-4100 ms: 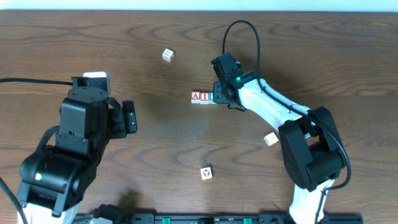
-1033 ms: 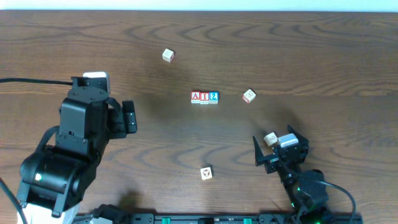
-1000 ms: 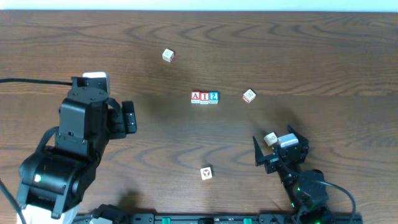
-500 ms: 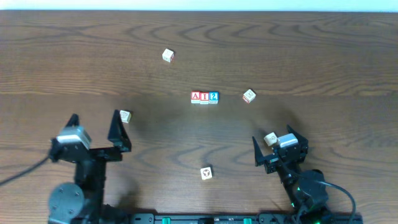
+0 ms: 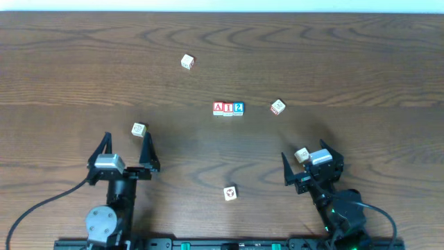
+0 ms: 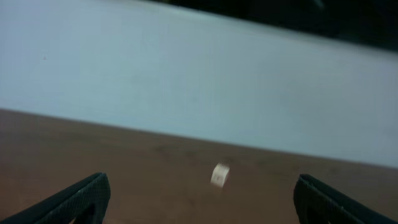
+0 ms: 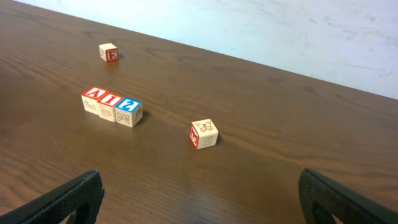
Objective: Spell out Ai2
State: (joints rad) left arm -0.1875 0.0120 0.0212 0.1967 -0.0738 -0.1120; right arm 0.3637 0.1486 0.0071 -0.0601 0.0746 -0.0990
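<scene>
Three blocks stand in a touching row mid-table: a red A block, a red i block and a blue 2 block. My left gripper sits low at the table's front left, open with nothing between its fingers. At the front right is my right gripper, also open and holding nothing. Both are well short of the row.
Loose blocks lie about: one at the back, a butterfly block right of the row, one in front of the left gripper, one by the right gripper, one at the front centre.
The left arm has dropped from its raised, folded pose to low at the front edge, uncovering the block at left. The right arm pulled back from the row earlier and now holds still.
</scene>
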